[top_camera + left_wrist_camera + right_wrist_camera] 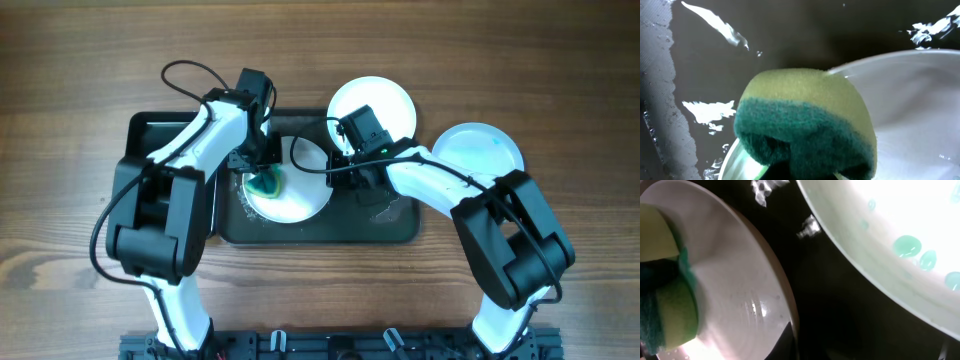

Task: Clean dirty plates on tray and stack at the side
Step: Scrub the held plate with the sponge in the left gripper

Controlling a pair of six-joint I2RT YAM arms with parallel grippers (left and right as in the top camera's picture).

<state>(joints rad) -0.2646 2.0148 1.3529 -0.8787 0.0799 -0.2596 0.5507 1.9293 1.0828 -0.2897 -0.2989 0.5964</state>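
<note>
A white plate point(300, 195) lies in the dark tray point(390, 228). My left gripper point(263, 172) is shut on a green-and-yellow sponge point(265, 183), which is pressed on the plate's left part. In the left wrist view the sponge point(805, 120) covers the fingers, with the plate point(920, 100) to its right. My right gripper point(340, 165) is shut on this plate's right rim point(785, 310); the sponge point(665, 305) shows at the left. A second plate point(385, 100) sits over the tray's far edge and carries teal drops point(907, 245). A third plate point(480, 150) lies on the table, right of the tray.
The tray floor point(790, 35) is wet, with water streaks and droplets. The wooden table point(80, 70) surrounds the tray. Both arms reach over the tray from the near side, and their cables loop above it.
</note>
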